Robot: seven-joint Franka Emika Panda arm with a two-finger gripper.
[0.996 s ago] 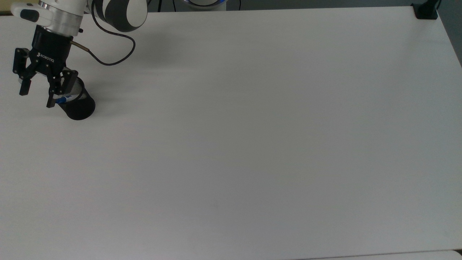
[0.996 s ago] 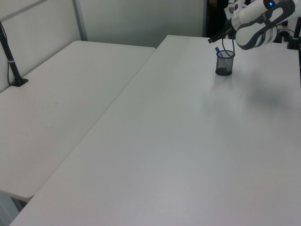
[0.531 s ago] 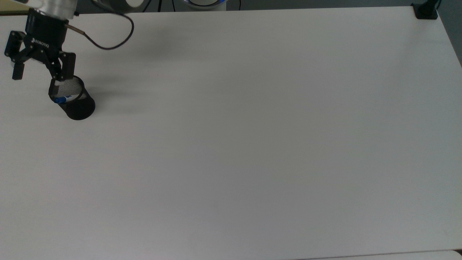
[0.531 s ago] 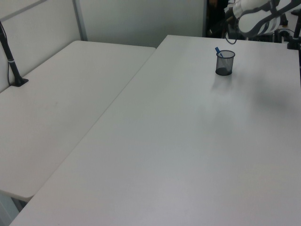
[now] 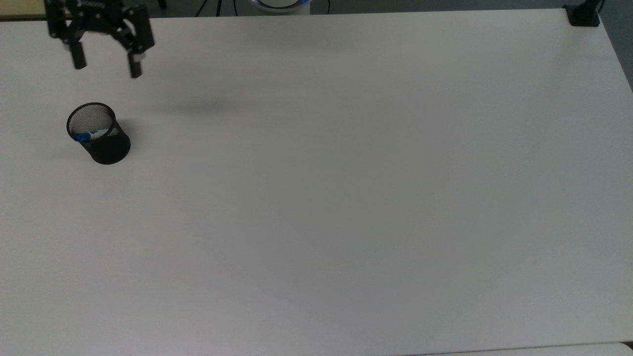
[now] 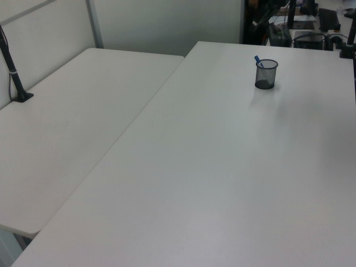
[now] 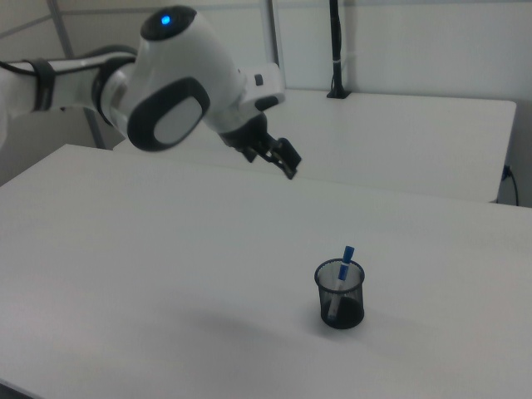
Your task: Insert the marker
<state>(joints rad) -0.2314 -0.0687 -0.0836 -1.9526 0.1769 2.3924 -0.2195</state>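
One marker [image 7: 342, 268] stands in one mesh cup [image 7: 340, 296] (gripper [image 5: 106, 64] above, fingers spread, empty)

You get soft, even overhead light with no hard glare on the white desk [image 5: 346, 198]. In the top view, faint blurred shadows lie beside the mesh cup [image 5: 101, 136] and below the pincer [image 5: 105, 63]. The left view looks paler and slightly washed. In the right view a dim smudge of shadow darkens the near desk.

A lab or office: plain white tables [image 6: 167, 167], partition walls [image 6: 167, 22], clamped camera mounts [image 6: 14, 72].
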